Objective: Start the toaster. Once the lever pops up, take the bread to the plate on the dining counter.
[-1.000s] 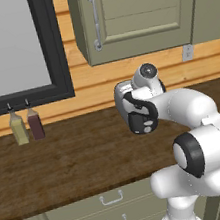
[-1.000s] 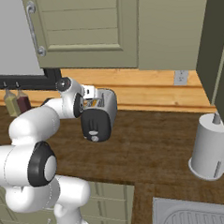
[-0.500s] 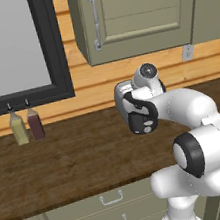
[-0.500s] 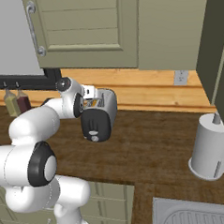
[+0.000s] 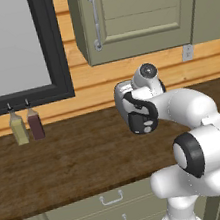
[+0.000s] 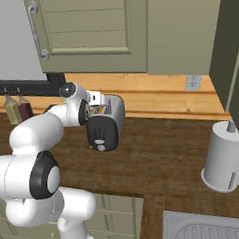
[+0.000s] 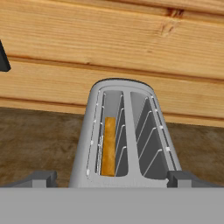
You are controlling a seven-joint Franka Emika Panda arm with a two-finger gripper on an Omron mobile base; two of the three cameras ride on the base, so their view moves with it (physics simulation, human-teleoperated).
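Gripper (image 7: 112,177) jaws are held spread wide above the toaster (image 7: 124,135) on the table, whose slots run straight ahead; the bread (image 7: 108,146) is seated in the left slot.

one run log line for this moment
fingers: open, above slots | silver-grey two-slot toaster: on dark wood counter | tan bread slice: in one slot

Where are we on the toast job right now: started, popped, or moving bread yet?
Done: the arm is at the toaster. The bread sits in the left slot in the hand view, the other slot empty. In hand: the tool hovers open above the slots, gripping nothing. Whether the lever has been pressed or popped cannot be told. Left: lifting the bread out and carrying it to the plate.
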